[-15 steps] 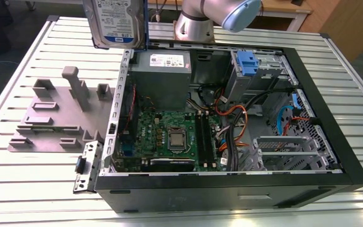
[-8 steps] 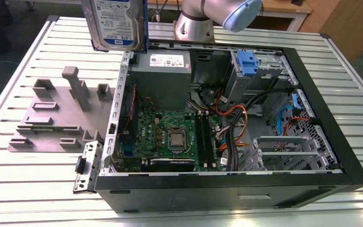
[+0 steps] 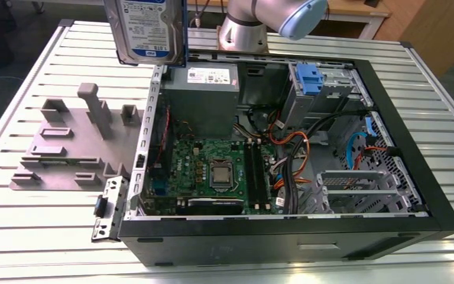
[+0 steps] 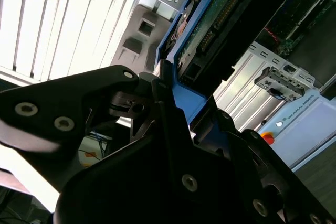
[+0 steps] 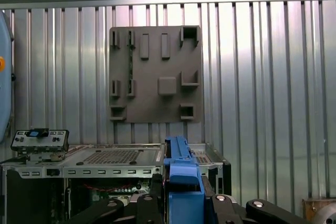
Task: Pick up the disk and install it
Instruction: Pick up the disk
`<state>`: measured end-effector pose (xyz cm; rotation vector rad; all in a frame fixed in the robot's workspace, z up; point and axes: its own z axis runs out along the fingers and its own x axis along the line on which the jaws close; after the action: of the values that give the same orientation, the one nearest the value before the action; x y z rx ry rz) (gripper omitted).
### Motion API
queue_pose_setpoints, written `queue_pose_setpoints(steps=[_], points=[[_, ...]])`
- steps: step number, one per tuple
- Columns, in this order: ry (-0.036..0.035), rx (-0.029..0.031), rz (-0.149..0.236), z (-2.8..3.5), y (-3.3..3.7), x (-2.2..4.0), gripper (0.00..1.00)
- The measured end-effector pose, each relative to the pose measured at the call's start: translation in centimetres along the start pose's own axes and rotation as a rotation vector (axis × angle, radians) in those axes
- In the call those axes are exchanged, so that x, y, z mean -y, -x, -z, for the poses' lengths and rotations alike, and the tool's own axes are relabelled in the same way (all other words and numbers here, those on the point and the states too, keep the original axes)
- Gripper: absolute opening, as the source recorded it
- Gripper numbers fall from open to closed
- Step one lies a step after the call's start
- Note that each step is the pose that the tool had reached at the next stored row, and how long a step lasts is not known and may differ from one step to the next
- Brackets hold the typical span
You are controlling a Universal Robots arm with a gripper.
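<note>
We count 1 disk (image 3: 143, 21), its white-and-blue label (image 3: 153, 42) unreadable to us, held up near 1 open computer case (image 3: 416, 136); the gripper (image 5: 181, 196) pinches its blue bracket (image 5: 181, 169) between its fingers.

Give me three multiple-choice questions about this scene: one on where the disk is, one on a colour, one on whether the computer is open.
1. Where is the disk?
A. Lying flat on the table.
B. Held up in the air, clear of the table.
C. Seated inside the computer case.

2. What colour is the bracket that frames the disk?
A. Red.
B. Blue.
C. Yellow.

3. What state is the computer case in?
A. Open, with its inside showing.
B. Closed on all sides.
C. Turned upside down.

Answers:
1 B: the exterior view shows the disk aloft, and the gripper is shut on it in both wrist views.
2 B: blue plastic runs along the disk's edge in both wrist views.
3 A: the motherboard is in plain sight in the exterior view.
</note>
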<state>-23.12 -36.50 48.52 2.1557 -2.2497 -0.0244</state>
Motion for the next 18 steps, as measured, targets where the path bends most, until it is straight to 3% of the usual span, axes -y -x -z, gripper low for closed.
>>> queue_pose_setpoints(steps=[18], points=[[0.0,0.0,0.0,0.01,0.01,0.32,0.36]])
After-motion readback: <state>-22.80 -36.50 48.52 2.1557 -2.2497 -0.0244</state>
